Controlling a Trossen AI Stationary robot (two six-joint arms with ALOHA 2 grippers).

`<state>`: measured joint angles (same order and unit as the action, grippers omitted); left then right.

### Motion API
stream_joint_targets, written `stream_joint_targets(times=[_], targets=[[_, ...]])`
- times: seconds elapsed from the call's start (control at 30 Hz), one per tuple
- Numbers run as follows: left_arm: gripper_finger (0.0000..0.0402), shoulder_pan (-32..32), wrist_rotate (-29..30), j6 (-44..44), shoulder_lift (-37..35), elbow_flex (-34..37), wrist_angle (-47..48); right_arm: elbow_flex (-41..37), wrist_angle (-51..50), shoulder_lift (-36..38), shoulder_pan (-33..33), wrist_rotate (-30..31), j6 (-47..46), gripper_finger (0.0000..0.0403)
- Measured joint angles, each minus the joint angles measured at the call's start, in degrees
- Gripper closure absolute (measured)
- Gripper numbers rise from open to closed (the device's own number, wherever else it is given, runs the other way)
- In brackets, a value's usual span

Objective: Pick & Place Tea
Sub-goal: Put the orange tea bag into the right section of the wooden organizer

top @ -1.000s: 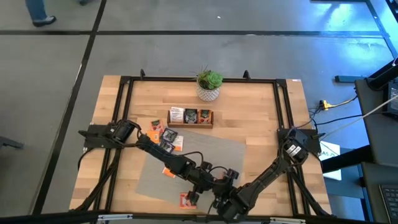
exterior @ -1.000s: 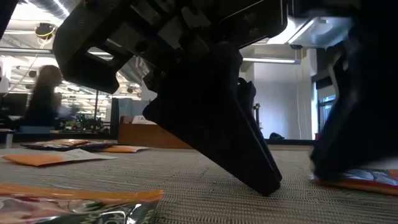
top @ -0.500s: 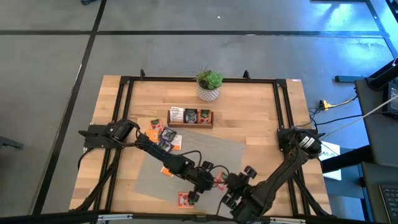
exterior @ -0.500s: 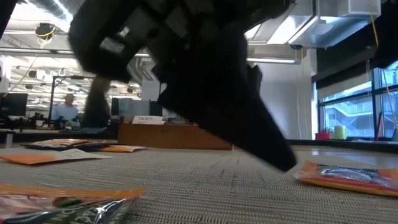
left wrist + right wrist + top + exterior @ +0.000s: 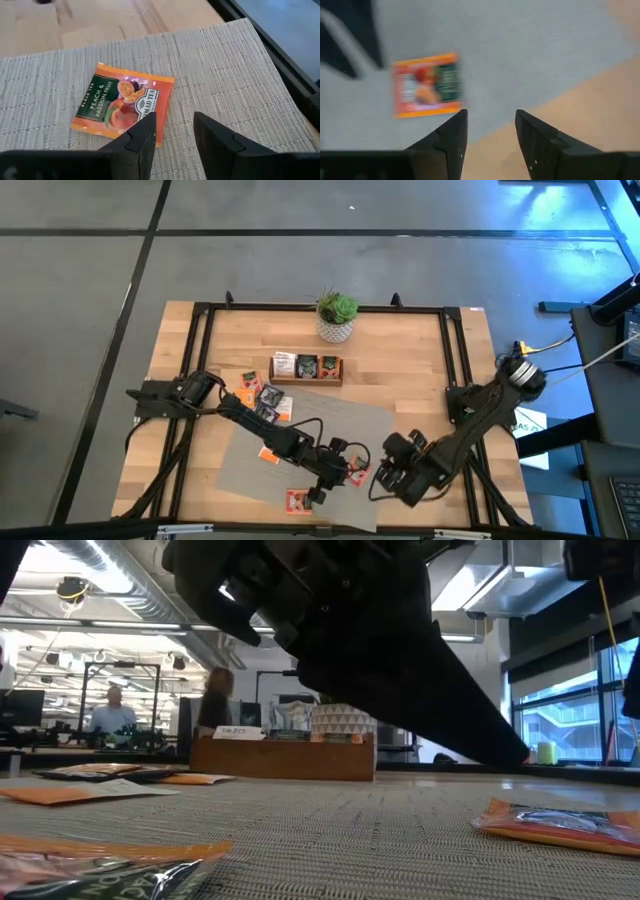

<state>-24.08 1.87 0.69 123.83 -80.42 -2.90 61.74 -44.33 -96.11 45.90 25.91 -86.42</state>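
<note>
Tray (image 5: 306,367) packet labels too small.

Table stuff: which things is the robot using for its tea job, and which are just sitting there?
For the job:
- tea packets, like the orange one by the left gripper
- that same packet, also ahead of the right gripper
- loose packets on the table
- wooden tray

Just sitting there:
- potted plant
- grey mat

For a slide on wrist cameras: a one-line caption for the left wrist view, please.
Open left gripper poised above an orange peach and passion fruit tea packet lying flat on the grey woven mat.
</note>
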Motion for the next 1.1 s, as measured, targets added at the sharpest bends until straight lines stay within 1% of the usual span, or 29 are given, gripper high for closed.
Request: stream_joint_targets(times=[0.1,0.23,0.3,0.37,0.43,0.57,0.67,0.9,1.1], targets=[[0.0274,0.0,0.0,0.0,0.0,0.0,-0.1,-10.2,20.3,4.9,0.1,0.0,1.3,0.0235],[0.0274,0.0,0.0,-1.6,0.0,0.0,-0.1,-20.5,45.0,6.3,-0.7,1.5,4.2,0.0235],[0.0274,0.1,0.0,-1.9,0.0,0.0,-0.1,-23.8,53.5,6.2,-1.6,1.6,4.2,0.0235],[0.0274,0.4,0.0,-2.0,0.0,0.0,-0.1,-25.9,58.6,5.9,-2.3,1.6,4.2,0.0235],[0.0274,0.8,0.0,-2.0,0.0,0.0,-0.1,-26.6,60.3,5.9,-2.7,1.6,4.2,0.0235],[0.0274,1.6,-0.3,-1.9,1.6,-0.1,-0.6,-26.2,59.0,5.9,-2.6,3.8,4.4,0.0235],[0.0274,1.9,-1.5,-1.4,3.0,-0.1,-1.0,-26.0,59.4,5.9,-2.6,3.5,4.1,0.0235],[0.0274,1.9,-1.8,-1.4,3.7,-0.2,-1.0,-26.0,57.1,5.9,-2.6,1.5,2.2,0.0237],[0.0274,2.1,-1.9,-1.4,3.8,-0.2,-0.9,-26.0,55.3,5.3,-2.6,0.0,-5.1,0.0257]])
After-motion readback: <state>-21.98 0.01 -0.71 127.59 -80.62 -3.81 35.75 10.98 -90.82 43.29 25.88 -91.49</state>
